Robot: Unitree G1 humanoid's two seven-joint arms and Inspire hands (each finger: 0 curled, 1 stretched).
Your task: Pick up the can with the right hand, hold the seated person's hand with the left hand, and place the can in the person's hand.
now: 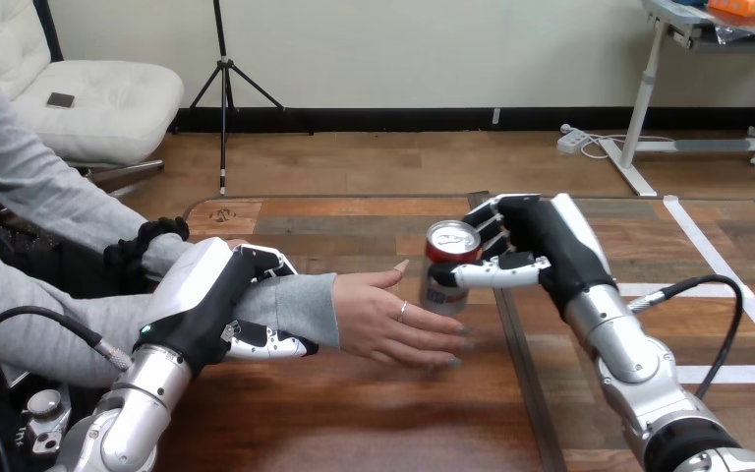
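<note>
Here, the can (449, 264) is held upright in the right hand (541, 246), whose fingers and thumb are curled round it, right of the table's (354, 423) centre. The person's hand (393, 317) is stretched out open just left of the can; whether they touch cannot be told. The person's wrist (290, 307) is clasped by the left hand (202, 295), fingers over it, thumb beneath.

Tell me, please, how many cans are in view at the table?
1. The can is in the right hand, its fingers curled round it, beside the person's hand. I see no sign of another hidden one.
</note>
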